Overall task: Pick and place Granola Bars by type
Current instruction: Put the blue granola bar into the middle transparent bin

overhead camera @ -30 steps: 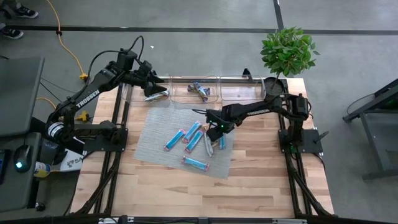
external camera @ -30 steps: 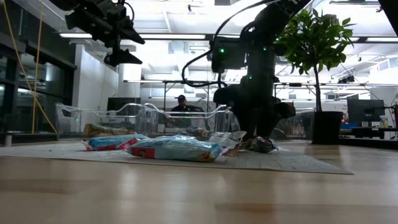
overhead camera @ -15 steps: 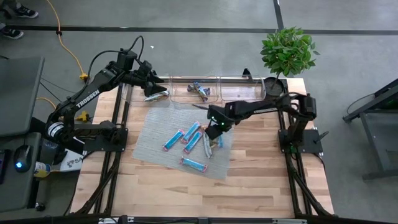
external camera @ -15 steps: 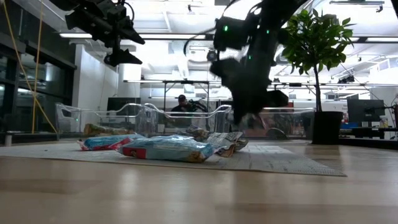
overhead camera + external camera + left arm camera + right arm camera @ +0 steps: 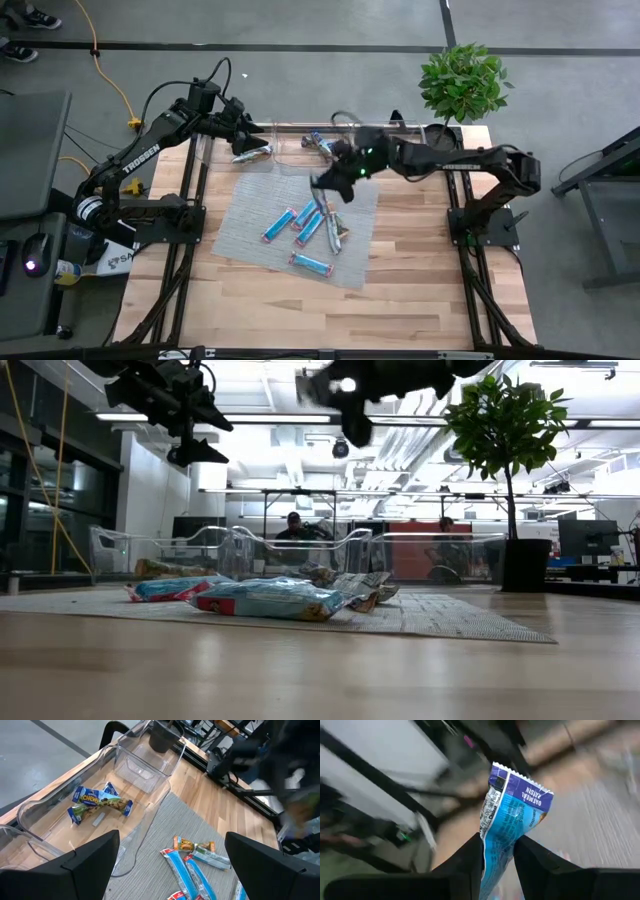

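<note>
Right gripper (image 5: 497, 851): clamped on one blue oatmeal-raisin granola bar (image 5: 512, 817), raised above the grey mat's (image 5: 250, 215) 1 o'clock corner. Left gripper (image 5: 170, 865): fingers spread wide, empty, over the clear bins (image 5: 300, 150) at the table's 11 o'clock. Remaining granola bars (image 5: 305, 228): clustered mid-mat. Two bars (image 5: 100, 802) lie in a bin.

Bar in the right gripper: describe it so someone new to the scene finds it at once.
Start at the row of clear bins along the table's far edge; the right gripper is in the air just in front of the middle one, above the grey mat. The bar pinched in it is blue, printed "oatmeal raisin", and is the only one held up in the air, unlike the loose bars lying flat.
</note>
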Motion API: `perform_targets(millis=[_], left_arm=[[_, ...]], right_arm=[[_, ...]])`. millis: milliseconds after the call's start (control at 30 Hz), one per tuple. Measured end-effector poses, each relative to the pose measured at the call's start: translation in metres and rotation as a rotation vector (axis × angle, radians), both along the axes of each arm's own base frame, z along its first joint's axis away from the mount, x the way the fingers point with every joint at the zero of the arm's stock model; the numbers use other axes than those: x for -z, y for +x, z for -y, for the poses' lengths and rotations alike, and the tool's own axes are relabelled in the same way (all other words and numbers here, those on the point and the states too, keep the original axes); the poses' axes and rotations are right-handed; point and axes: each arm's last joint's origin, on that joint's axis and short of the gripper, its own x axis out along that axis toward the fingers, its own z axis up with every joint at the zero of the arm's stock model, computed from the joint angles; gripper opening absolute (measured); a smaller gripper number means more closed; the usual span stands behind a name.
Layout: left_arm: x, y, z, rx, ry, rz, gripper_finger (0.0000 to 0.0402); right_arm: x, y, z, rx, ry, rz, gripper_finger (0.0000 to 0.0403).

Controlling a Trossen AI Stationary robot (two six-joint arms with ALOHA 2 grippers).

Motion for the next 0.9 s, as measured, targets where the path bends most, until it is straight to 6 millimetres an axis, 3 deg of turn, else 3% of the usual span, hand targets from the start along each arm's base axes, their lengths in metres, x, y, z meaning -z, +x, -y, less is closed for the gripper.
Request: perform_targets(millis=[167,433,600,900], left_arm=[[0.0,0.0,0.0,0.001,0.001,0.0,0.0357],[-0.001,0.0,0.0,0.002,0.012,0.006,0.0357],[-0.001,0.0,0.0,0.003,0.012,0.006,0.0357],[-0.001,0.0,-0.001,0.005,0.012,0.008,0.0357]], right_arm=[[-0.017,-0.001,0.017,0.01,-0.088,0.192,0.0091],[-0.004,-0.016,0.07,0.545,-0.288,0.016,0.0091],[0.017,-0.017,0.099,0.655,-0.279,-0.056,0.0091],[0.078,0.003,0.135,0.68,-0.092,-0.182,0.0091]])
